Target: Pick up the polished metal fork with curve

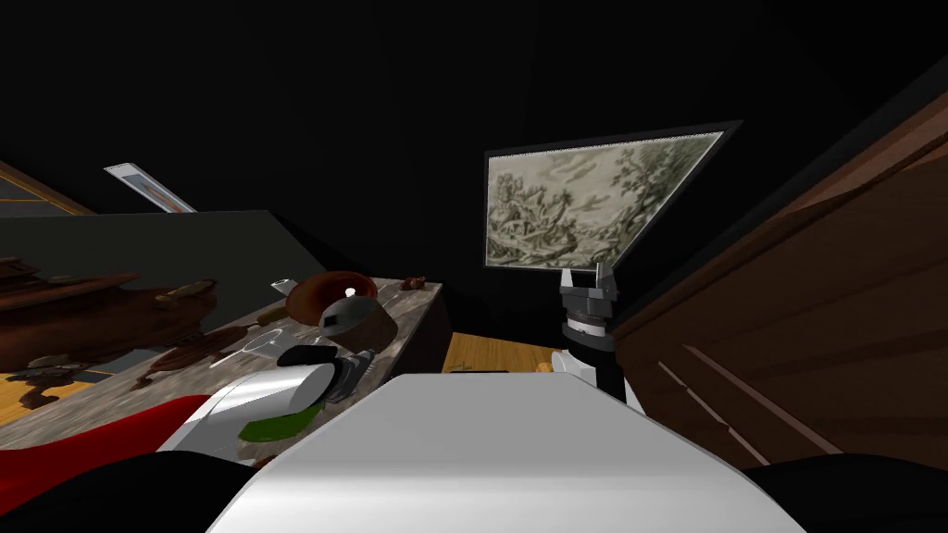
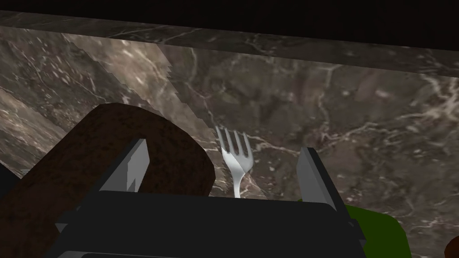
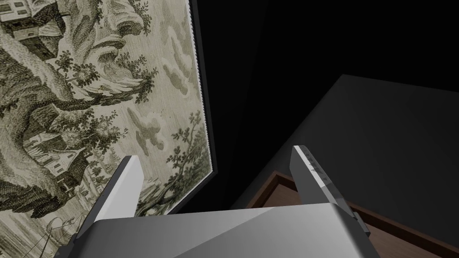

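Left gripper (image 2: 223, 148), fingers spread and empty, frames the silver fork (image 2: 236, 161) on the marble counter (image 2: 336, 112) but may not drop cleanly, the brown object (image 2: 148, 134) beside it crowding one finger; right gripper (image 3: 216, 154) also open, empty.

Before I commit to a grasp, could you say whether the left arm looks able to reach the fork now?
Probably yes: the fork lies ahead between its open jaws on the marble counter, though a brown object crowds one jaw.
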Motion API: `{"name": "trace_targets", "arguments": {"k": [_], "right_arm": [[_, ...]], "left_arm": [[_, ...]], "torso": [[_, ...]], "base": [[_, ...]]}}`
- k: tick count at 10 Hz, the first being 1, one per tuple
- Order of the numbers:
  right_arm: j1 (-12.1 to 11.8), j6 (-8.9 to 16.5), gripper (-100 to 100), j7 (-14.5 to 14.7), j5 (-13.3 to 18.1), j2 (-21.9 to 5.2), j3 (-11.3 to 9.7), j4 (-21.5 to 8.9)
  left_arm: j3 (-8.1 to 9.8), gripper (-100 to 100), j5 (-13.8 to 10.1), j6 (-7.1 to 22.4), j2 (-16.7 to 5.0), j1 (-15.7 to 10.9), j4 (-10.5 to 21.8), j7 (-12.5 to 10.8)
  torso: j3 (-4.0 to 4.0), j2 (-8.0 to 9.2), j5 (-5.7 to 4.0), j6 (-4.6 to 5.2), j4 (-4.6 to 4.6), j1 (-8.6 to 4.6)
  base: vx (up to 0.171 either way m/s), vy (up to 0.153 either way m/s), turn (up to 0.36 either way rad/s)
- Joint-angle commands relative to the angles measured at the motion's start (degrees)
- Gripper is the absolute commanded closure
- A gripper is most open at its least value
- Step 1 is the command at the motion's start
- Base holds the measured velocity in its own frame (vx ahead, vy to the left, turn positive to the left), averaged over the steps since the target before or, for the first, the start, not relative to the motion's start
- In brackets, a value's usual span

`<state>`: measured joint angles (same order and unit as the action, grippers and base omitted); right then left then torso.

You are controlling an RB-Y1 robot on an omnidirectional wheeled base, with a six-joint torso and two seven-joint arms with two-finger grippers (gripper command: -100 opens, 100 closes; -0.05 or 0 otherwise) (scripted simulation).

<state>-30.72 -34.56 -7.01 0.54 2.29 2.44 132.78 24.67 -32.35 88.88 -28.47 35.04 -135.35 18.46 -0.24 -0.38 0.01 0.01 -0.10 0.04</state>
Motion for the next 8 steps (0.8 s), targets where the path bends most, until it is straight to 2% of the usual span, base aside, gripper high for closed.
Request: {"name": "trace_targets", "arguments": {"k": [1,2,5,8], "right_arm": [[0.0,0.0,0,0.0,0.0,0.0,0.0,0.0],[0.0,0.0,0,0.0,0.0,0.0,0.0,0.0],[0.0,0.0,0,0.0,0.0,0.0,0.0,0.0],[0.0,0.0,0,0.0,0.0,0.0,0.0,0.0]], "left_arm": [[0.39,-100,-0.4,2.9,-0.3,-0.3,0.4,-0.1],[0.39,-100,-0.4,3.5,-0.3,-0.3,0.4,-0.1],[1.53,-100,-1.6,9.0,-0.8,0.1,1.1,0.2],[2.19,-100,-2.3,12.5,-1.3,0.3,1.3,0.4]], "torso": [[0.00,0.00,0.00,0.00,0.00,0.00],[0.02,0.04,0.01,-0.01,0.01,0.04],[0.08,0.14,0.01,-0.02,0.03,0.01],[0.07,0.12,0.00,0.00,0.02,0.00]], "base": [[0.091,0.015,0.040],[0.063,0.012,0.021],[0.075,0.002,0.062],[0.075,-0.002,0.040]]}}
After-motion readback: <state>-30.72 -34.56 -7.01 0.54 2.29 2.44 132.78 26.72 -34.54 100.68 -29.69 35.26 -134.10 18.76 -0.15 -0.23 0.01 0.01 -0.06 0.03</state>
